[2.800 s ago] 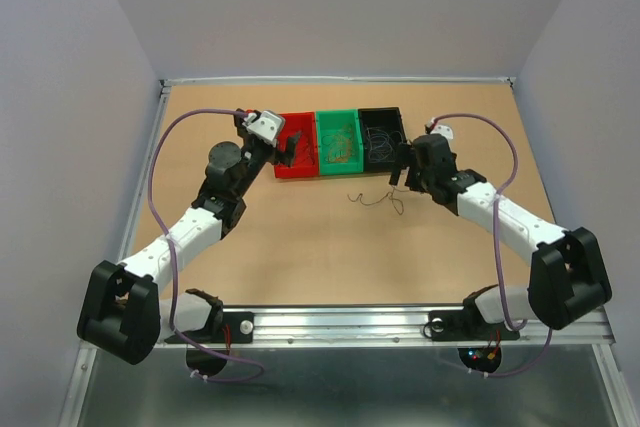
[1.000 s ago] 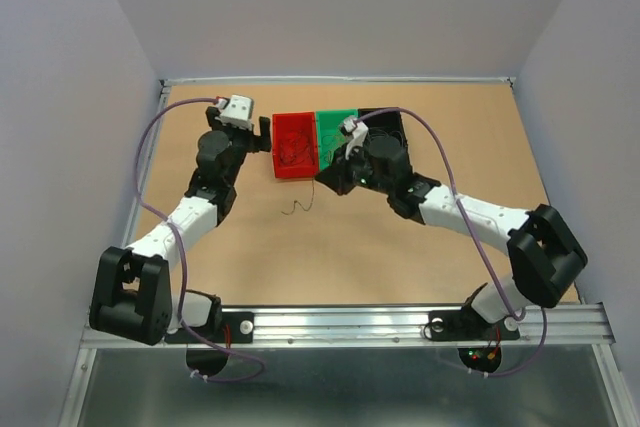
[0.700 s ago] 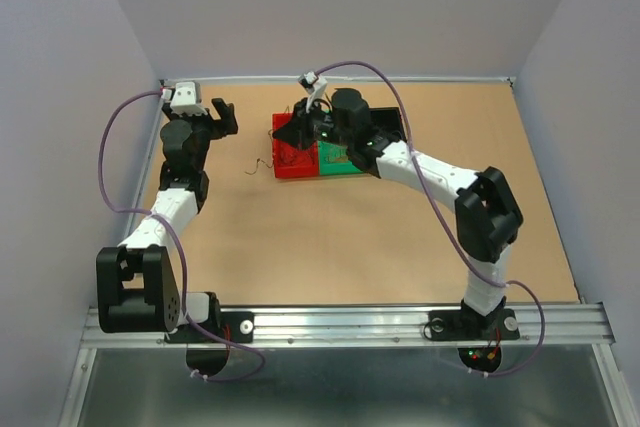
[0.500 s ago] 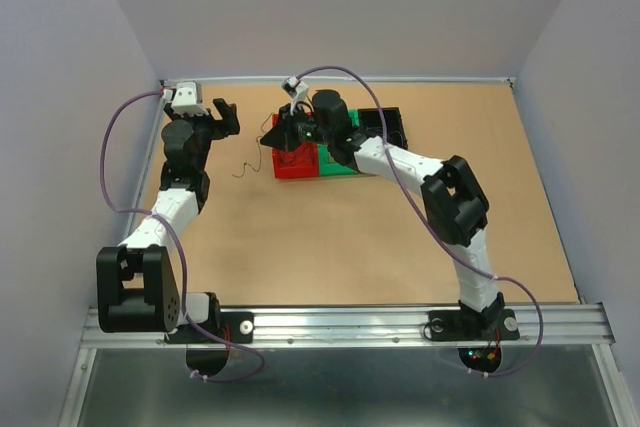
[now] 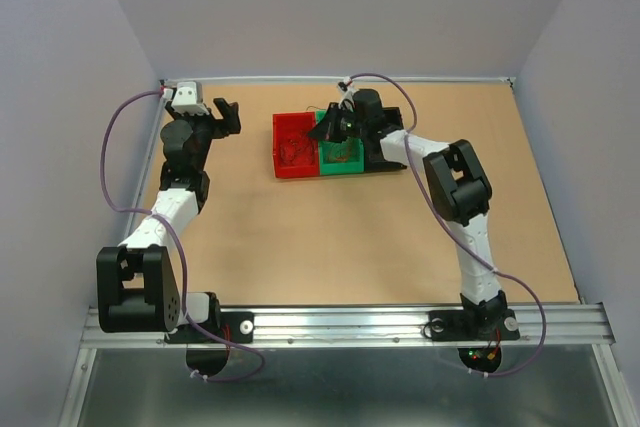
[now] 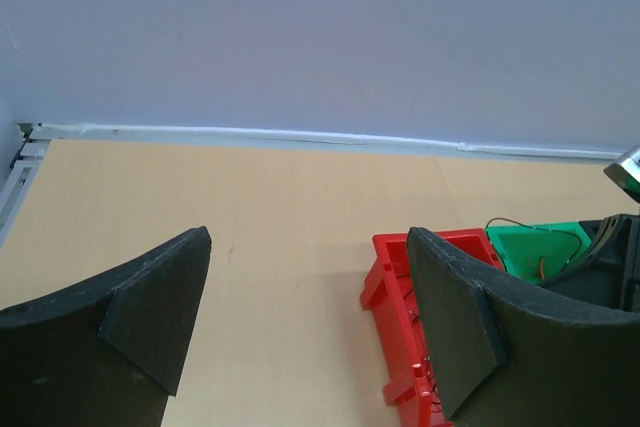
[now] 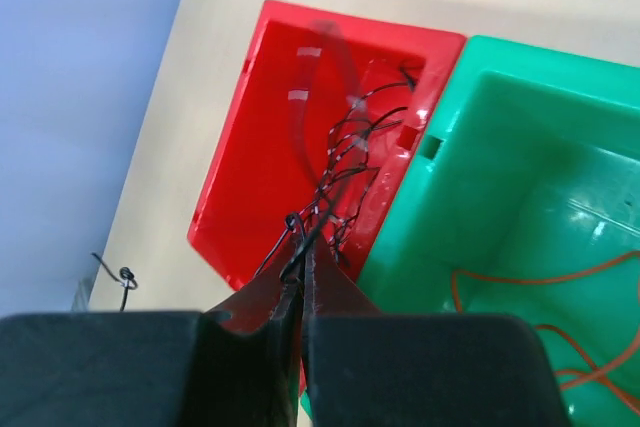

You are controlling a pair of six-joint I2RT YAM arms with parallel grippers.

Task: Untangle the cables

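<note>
One red bin [image 7: 250, 147], right fingers [image 7: 268, 299] pinching cables [image 7: 345, 155]

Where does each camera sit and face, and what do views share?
Top external: above and behind the robot, looking down on the table; both arms show, left end effector open, right end effector at the red bin.
Left wrist: on the left arm, facing across the table to the back wall; its two fingers show.
Right wrist: looking down into the red bin and green bin; its shut tips pinch a dark wire.
Shared: all three show both bins.
</note>
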